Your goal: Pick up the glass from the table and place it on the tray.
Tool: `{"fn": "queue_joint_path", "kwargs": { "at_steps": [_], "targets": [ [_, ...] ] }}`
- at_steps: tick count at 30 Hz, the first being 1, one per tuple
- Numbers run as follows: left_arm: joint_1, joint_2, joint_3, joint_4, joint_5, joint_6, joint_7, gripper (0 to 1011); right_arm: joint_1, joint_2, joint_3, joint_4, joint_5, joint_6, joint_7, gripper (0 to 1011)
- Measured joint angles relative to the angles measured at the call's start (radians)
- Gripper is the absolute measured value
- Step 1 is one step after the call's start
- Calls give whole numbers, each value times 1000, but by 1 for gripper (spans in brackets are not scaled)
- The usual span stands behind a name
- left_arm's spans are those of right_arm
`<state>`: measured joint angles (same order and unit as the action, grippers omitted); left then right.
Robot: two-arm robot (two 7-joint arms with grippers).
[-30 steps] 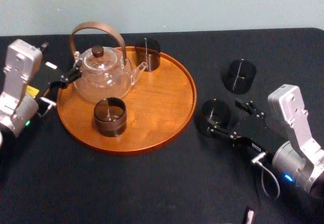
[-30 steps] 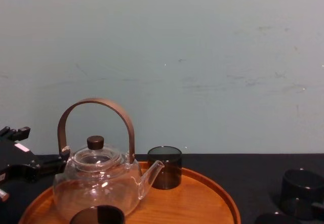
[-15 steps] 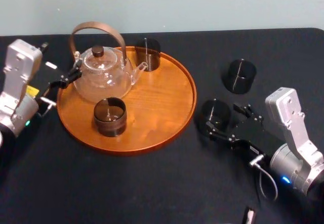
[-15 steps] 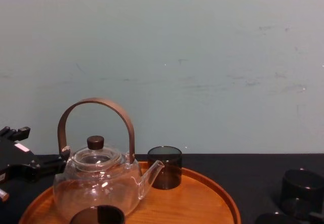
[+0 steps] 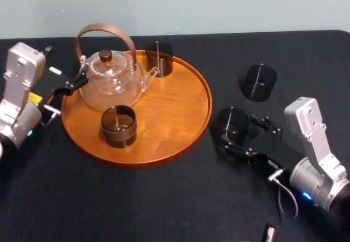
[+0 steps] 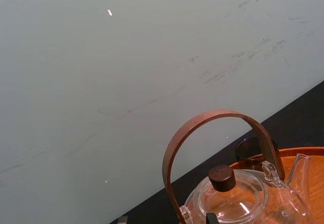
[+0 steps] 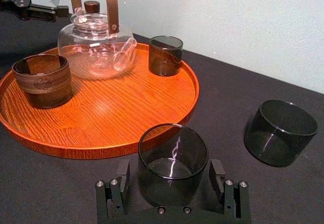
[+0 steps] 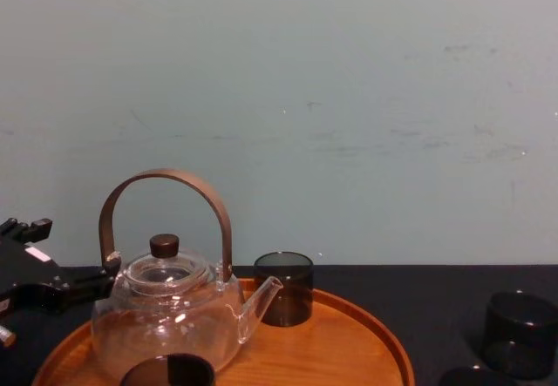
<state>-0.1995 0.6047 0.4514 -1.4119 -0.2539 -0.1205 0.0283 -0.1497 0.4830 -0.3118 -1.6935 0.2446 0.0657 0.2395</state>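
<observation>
The right claw [image 5: 239, 134] lies low on the table [image 5: 164, 204], wide open, with the glass [image 7: 173, 159] standing upright in the gap between its two fingers [image 7: 121, 181]. From the wrist camera I can make out a sliver of space on either side, so I take it the claw has no hold yet. The glass sits on the black top just off the right-hand rim of the tray [image 5: 175, 108], which lies close by on the robot's left. The relation that matters is simple: the glass is straight ahead inside the claw, its axis vertical and the fingers level with its lower wall, so closing should catch it squarely. After that, I'd judge, it needs a lift over the low rim and a short carry leftward to the bare wood beside the teapot [image 5: 109, 83]. A second dark glass [image 5: 258, 82] stands farther back, well apart. The left claw [image 5: 74, 85] is parked at the tray's left edge by the teapot, much farther off.
</observation>
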Motion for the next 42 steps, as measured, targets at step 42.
{"fn": "queue_joint_path", "kwargs": {
  "at_steps": [42],
  "targets": [
    [0,0,0,0,0,0,0,1001,144,-112,-12,196,-100,-28,101,1002]
  ]
}}
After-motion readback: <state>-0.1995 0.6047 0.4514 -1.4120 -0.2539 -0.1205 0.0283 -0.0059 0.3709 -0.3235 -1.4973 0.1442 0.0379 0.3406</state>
